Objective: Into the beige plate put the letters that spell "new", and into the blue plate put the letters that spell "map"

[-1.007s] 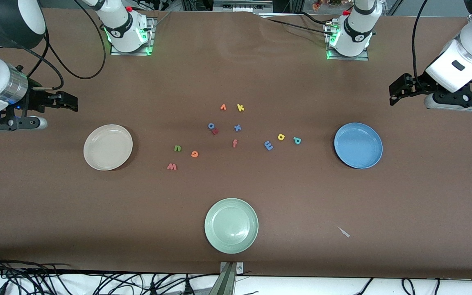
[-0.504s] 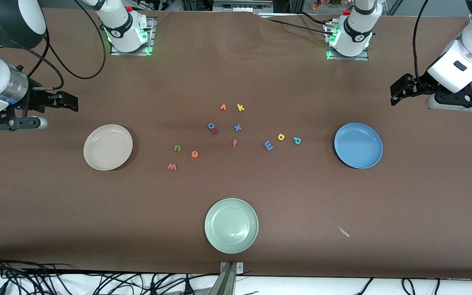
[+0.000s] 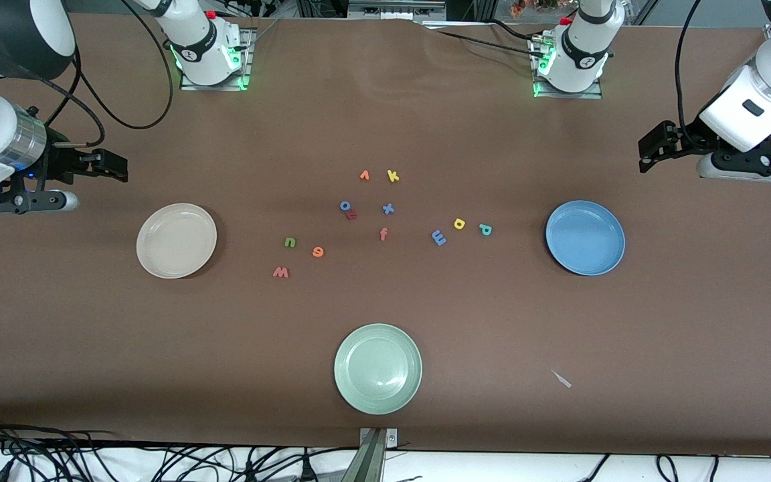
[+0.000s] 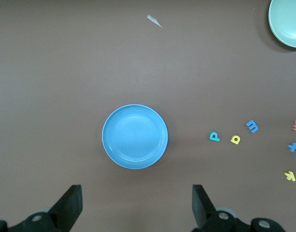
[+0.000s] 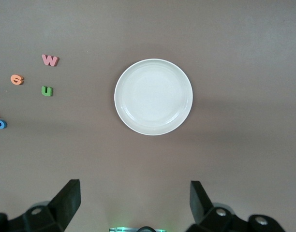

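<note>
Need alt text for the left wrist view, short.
The round mid-blue plate lies empty on the brown table, with the open left gripper above it. Beside the plate lie the teal foam p, yellow foam a and periwinkle-blue foam m.

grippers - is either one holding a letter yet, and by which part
Nothing is held. The left gripper and right gripper are both open and empty.

pale green plate [image 3: 378, 395], yellow k [image 3: 393, 176], pinkish-red f [image 3: 383, 233], blue x [image 3: 388, 209]
</note>
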Robot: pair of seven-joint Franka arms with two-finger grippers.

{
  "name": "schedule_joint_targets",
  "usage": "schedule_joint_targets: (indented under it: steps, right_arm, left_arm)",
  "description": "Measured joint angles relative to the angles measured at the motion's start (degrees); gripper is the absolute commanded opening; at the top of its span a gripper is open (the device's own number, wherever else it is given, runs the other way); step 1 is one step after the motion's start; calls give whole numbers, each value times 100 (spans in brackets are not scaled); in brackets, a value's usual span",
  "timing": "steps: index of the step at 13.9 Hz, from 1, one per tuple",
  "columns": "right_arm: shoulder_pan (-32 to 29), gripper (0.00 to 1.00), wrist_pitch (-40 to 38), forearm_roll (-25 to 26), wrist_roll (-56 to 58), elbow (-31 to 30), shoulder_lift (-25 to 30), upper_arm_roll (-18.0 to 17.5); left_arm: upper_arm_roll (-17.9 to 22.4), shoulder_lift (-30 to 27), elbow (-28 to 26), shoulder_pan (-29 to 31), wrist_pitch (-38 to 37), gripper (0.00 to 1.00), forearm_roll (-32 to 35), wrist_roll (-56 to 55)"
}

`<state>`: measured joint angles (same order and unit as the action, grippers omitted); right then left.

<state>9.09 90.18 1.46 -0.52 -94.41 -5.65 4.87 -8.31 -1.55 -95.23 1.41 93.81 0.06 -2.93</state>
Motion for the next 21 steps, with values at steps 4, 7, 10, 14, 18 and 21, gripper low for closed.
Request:
schedule_joint_targets:
  steps: [4,7,10,14,18,21]
  right_arm:
    - [0,100,-1,0,0,-1,-1,0]
    - [0,100,-3,0,0,-10,-10,0]
    - [0,100,-3,0,0,-12,-26,0]
    - [0,100,-3,0,0,-12,-44,0]
    - [0,100,-3,0,0,-12,-46,0]
    - [0,100,-3,0,2,-12,-47,0]
  left_arm:
    - [0,0,0,0,0,100,0,0]
    - [0,0,0,0,0,100,0,0]
    - [-6,2,0,-7,-6,100,0,0]
    - [-29,28,0,-53,-92,100,0,0]
    - [9,99,0,38,-404,100,0,0]
    - [16,155,6,137,-773,100,-1,3]
